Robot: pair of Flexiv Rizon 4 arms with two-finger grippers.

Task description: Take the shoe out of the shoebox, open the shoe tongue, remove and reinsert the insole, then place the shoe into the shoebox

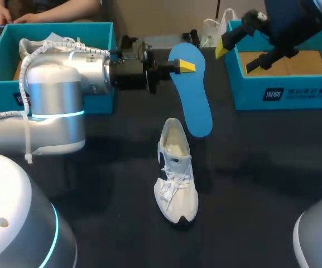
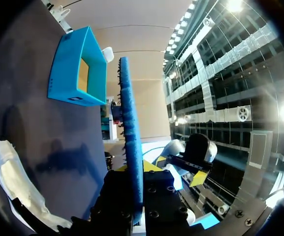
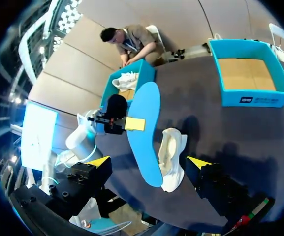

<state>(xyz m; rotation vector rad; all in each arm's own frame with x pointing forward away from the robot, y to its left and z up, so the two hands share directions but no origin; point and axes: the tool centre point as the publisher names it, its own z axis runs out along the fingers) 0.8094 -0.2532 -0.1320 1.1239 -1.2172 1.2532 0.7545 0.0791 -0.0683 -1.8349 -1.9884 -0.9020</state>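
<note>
A: Where does everything sit?

B: The shoe [image 1: 176, 178] lies mid-table [image 1: 261, 184], toe toward me, opening up. The insole [image 1: 197, 106] hangs at the shoe's one o'clock, with the left gripper [image 1: 186, 66] pinched tight on its far end.

A: And the right gripper [image 3: 149, 162]?

B: Spread wide and empty, high over the box [image 1: 283, 92] at the shoe's two o'clock.

A: What could go wrong?

B: The insole looks floppy and is held at one end only. I judge its free tip may catch the rim of the opening or fold on entry. Nothing steadies the shoe, so a push could tip or slide it.
</note>
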